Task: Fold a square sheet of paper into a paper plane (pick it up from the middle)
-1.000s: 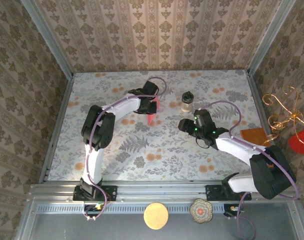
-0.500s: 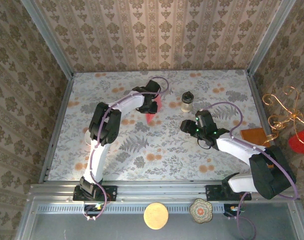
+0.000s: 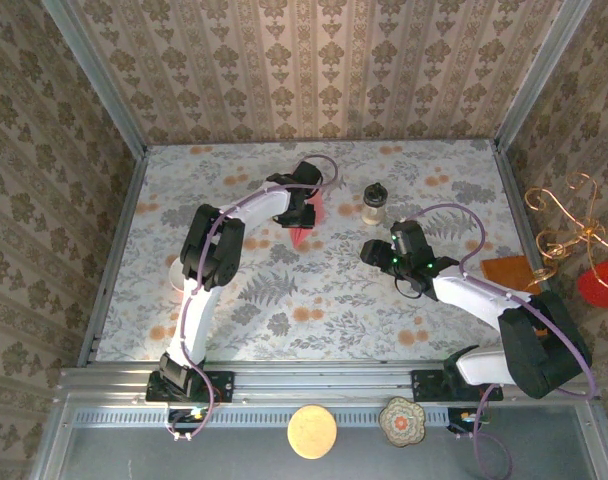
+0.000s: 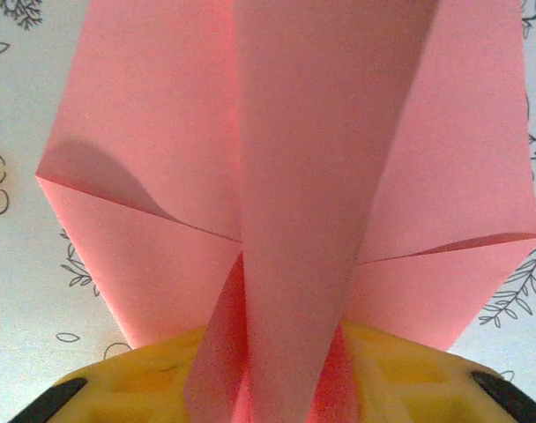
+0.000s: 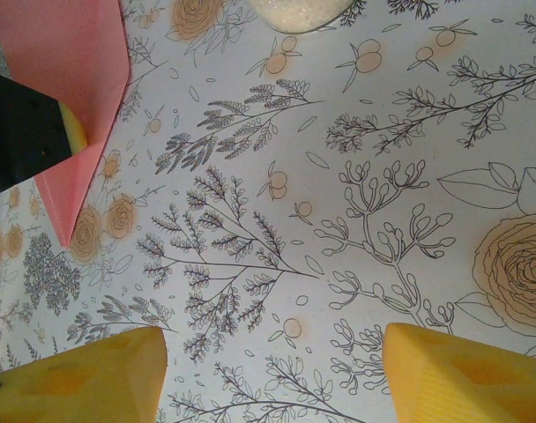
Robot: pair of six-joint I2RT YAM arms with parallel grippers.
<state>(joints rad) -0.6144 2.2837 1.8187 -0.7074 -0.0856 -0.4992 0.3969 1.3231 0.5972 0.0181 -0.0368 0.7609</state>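
Observation:
The salmon-pink paper plane (image 3: 305, 224) lies on the flowered table at the back centre, nose pointing toward the arms. In the left wrist view the paper plane (image 4: 294, 176) spreads its creased wings flat while its raised middle fold stands between the yellow fingers (image 4: 145, 379). My left gripper (image 3: 306, 206) (image 4: 281, 361) is open, with narrow gaps on either side of that fold. My right gripper (image 3: 370, 250) (image 5: 272, 370) hovers open over bare table, right of the plane. The right wrist view shows the plane's nose (image 5: 74, 79) at top left.
A small dark-lidded jar (image 3: 374, 203) stands right of the plane, and its base (image 5: 299, 11) shows at the top of the right wrist view. An orange sheet (image 3: 509, 272) lies at the table's right edge, and a wire ornament (image 3: 569, 215) and a red thing (image 3: 601, 282) lie beyond the right wall.
My left gripper's jaws have loosened from the plane's middle fold, and its arm has swung its elbow rightward. The plane has shifted a little toward the back. The right gripper barely moved.

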